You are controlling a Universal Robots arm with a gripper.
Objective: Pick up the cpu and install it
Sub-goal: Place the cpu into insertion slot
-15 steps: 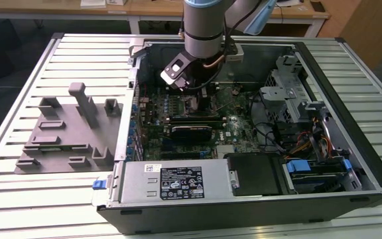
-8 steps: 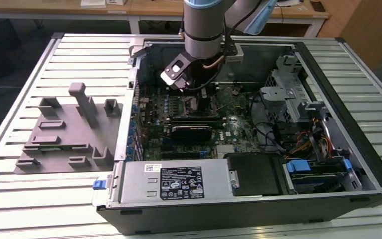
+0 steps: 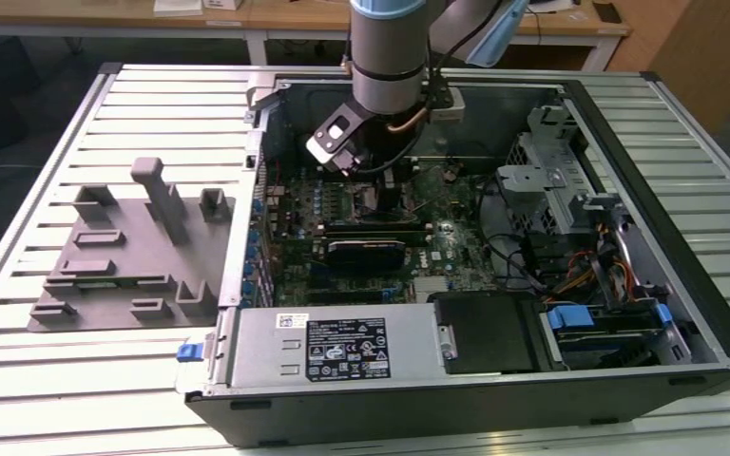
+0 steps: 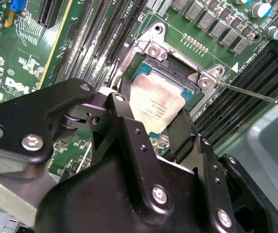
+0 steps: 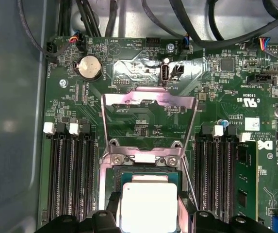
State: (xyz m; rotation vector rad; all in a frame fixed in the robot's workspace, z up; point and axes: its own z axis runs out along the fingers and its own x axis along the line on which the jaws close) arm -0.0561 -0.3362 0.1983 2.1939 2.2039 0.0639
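Vertically, the arm (image 3: 384, 57) reaches into the case (image 3: 403, 413); its gripper (image 4: 151, 115) clasps the cpu (image 5: 148, 206) between both fingers (image 4: 124, 104), just above the socket (image 4: 180, 68).

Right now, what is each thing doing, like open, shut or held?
cpu, held over the socket.
gripper, jaws shut on the cpu.
cover plate, flipped up, open.
computer case, lying down with its side open.
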